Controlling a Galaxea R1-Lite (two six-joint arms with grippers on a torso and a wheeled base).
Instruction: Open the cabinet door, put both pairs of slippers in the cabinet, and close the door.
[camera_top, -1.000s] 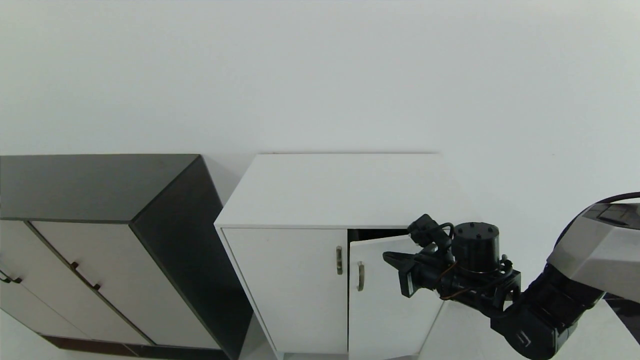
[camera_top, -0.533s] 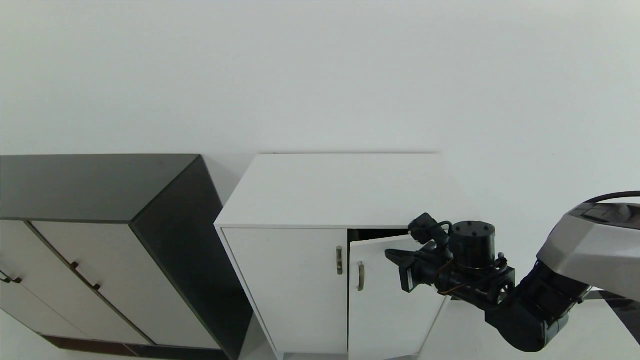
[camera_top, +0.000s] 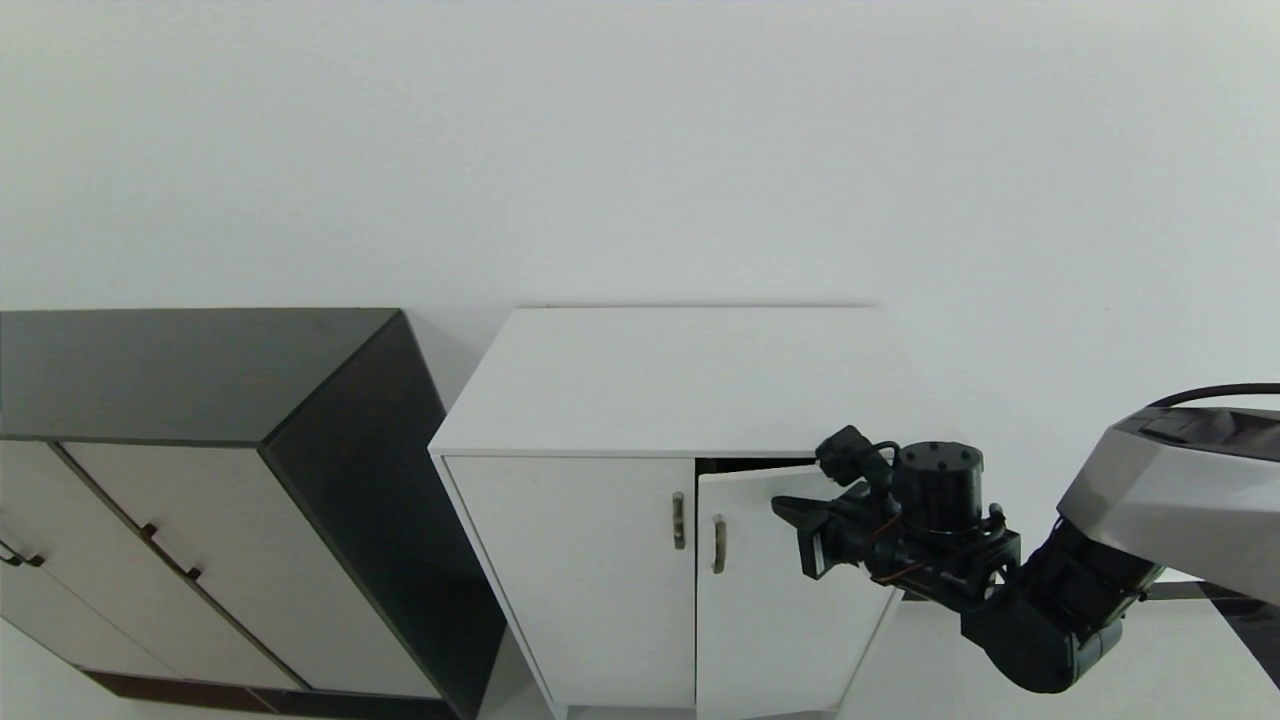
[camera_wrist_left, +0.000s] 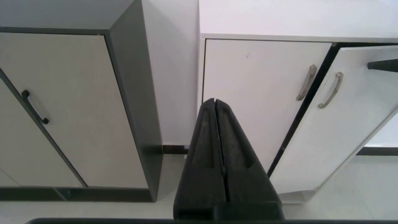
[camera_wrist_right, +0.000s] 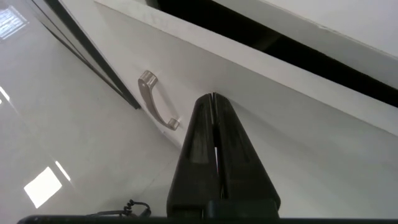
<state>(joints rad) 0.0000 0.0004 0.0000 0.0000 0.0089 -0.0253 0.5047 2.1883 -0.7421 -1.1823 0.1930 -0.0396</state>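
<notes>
head view: the white cabinet (camera_top: 680, 380) stands just beside a dark cabinet (camera_top: 200, 370); its right door (camera_top: 780, 610) is slightly ajar, with the right gripper (camera_top: 790, 515) at the door's upper front.
left wrist view: the left gripper (camera_wrist_left: 216, 102), fingers pressed together, points toward the white cabinet.
right wrist view: the right gripper's fingers meet, tip seemingly touching the door near its handle (camera_wrist_right: 155, 107).

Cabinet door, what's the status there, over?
Left end effector shut, clear of the right door. Right end effector shut, at its face. Door slightly ajar, dark gap on top. Nothing seen blocking it.
</notes>
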